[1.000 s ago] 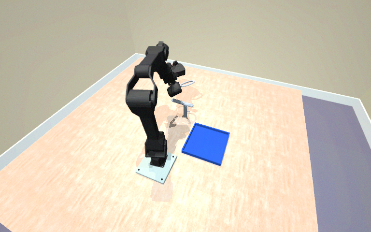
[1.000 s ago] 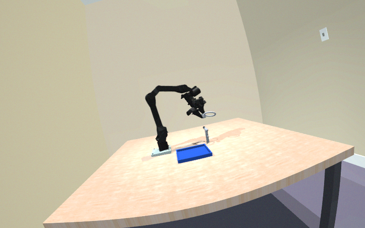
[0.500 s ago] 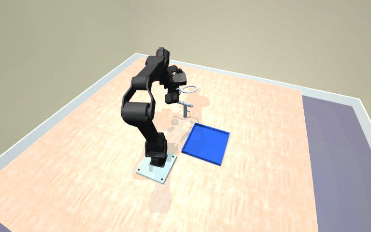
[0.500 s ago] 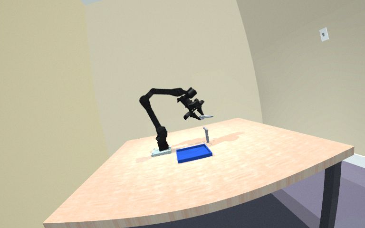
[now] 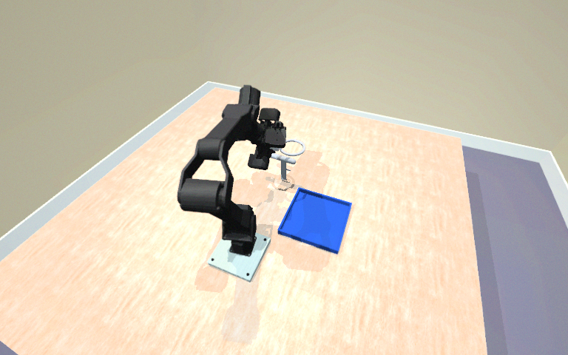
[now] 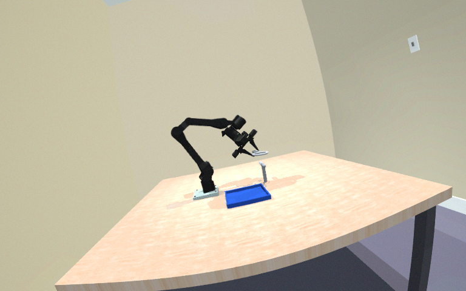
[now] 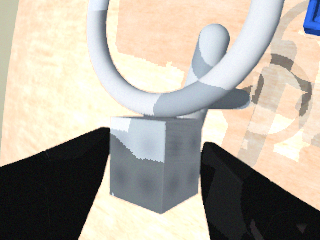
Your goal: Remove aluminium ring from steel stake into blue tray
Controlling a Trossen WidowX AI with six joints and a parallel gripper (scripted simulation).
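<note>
Fingers (image 6: 246,151), two of them, are clamped on the block-shaped tab (image 7: 155,160) of the pale grey, smooth, round-sectioned ring (image 7: 160,104) (image 5: 293,154) (image 6: 264,154), with no readable writing. Largest first, one blue square tray (image 5: 314,220) (image 6: 248,196) sits on the tabletop (image 5: 388,263) (image 6: 300,216), near one steel stake (image 5: 283,168) (image 6: 264,173) with its cross-bar (image 5: 288,160) (image 7: 215,42). Smaller, that single ring is off the stake, up in the air above the cross-bar's height, outside the tray.
</note>
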